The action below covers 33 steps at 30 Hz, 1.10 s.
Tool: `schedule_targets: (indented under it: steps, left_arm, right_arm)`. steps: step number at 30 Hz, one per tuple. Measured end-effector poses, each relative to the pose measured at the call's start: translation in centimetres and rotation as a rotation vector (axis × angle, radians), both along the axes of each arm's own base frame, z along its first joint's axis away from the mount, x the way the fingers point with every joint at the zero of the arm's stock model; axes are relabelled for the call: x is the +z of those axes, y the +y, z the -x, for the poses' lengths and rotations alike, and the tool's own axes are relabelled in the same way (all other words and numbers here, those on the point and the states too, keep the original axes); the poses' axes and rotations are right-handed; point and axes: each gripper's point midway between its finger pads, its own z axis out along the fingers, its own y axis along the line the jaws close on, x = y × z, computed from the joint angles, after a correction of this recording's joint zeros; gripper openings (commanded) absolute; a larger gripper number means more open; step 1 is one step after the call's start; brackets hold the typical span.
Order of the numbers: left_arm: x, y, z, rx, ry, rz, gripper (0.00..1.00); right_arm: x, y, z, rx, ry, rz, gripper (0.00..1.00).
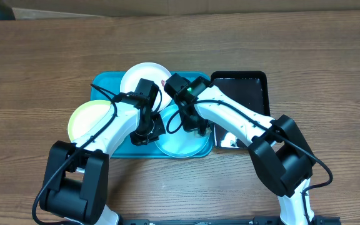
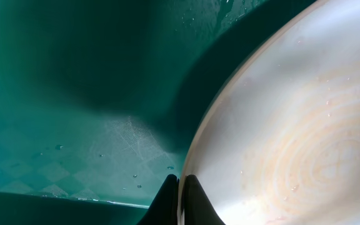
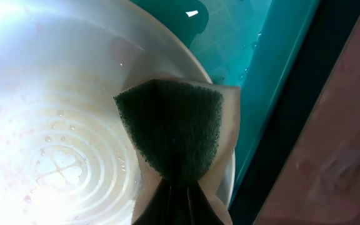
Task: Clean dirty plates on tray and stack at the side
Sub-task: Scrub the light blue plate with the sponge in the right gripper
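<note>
Wooden counter point(image 1: 36, 69) bears the tray point(image 1: 107, 84); left jaws pinch the rim of the aqua plate point(image 1: 183, 145), right jaws clamp a sponge point(image 3: 170, 134)

aqua plate point(image 1: 183, 149) half hidden, black tray point(image 1: 245, 89) partly hidden

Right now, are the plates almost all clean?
Not yet. Done: no stack shows at the side. In hand: the left hand pinches the rim of the aqua plate, and the right hand presses the sponge on it. Left: the white plate on the tray, the yellow-green plate at its left edge, then stacking.
</note>
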Motion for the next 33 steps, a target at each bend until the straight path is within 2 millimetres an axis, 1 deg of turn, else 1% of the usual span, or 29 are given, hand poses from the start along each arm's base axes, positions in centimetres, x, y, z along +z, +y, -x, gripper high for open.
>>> schedule_targets:
  steps: [3, 7, 11, 17, 21, 24, 29, 33]
  left_arm:
    - [0.0, 0.0, 0.0, 0.000, 0.000, 0.000, 0.04]
    - [0.0, 0.0, -0.1, 0.000, -0.003, 0.001, 0.04]
    - [0.0, 0.0, -0.1, 0.001, -0.004, 0.001, 0.04]
    - [0.0, 0.0, -0.1, 0.003, -0.004, 0.001, 0.04]
    - [0.0, 0.3, -0.2, 0.006, -0.008, -0.015, 0.04]
    - [-0.1, 0.7, -0.2, 0.013, -0.008, -0.029, 0.04]
    - [-0.1, 0.8, -0.2, 0.016, -0.006, -0.030, 0.04]
    - [0.0, 0.7, -0.2, 0.016, -0.004, -0.024, 0.04]
  right_arm:
    - [-0.4, 0.1, -0.1, -0.017, -0.012, -0.009, 0.04]
    - [-1.6, -0.2, 0.0, -0.030, -0.017, -0.008, 0.04]
    - [-1.7, -0.1, 0.2, -0.037, -0.021, -0.024, 0.04]
    - [-1.8, 0.4, 0.5, -0.031, 0.020, -0.078, 0.04]
    - [-1.7, 1.6, 0.9, -0.015, 0.068, -0.162, 0.04]
    - [-1.6, 3.3, 1.7, 0.014, 0.121, -0.259, 0.04]
    - [-0.9, 5.8, 4.1, 0.070, 0.253, -0.413, 0.04]
    - [0.2, 6.5, 5.7, 0.094, 0.350, -0.487, 0.04]
